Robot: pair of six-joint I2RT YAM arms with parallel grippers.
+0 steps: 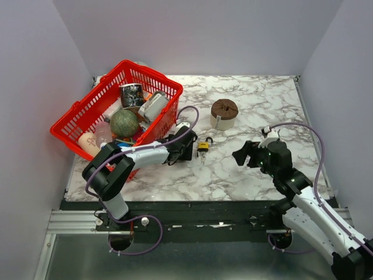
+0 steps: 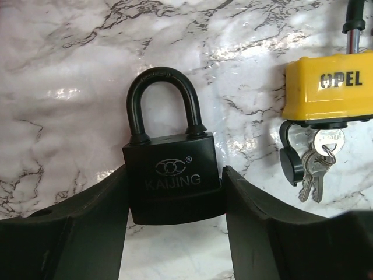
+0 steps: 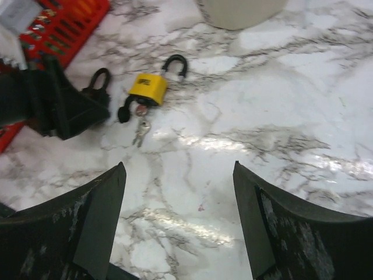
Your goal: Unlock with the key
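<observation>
Two grippers in play. The right gripper (image 3: 178, 175) hovers near-right of the yellow padlock (image 2: 326, 87), well apart from it, jaws spread wide over the marble table (image 3: 280, 105) with nothing between them. Just left of the yellow padlock, the left gripper (image 2: 175, 181) has its jaws pinching the body of the black padlock (image 2: 169, 154), which lies flat. The key (image 2: 315, 175) hangs on its ring at the yellow padlock's keyhole end. Far-left of the yellow padlock: a red basket (image 1: 76, 111).
</observation>
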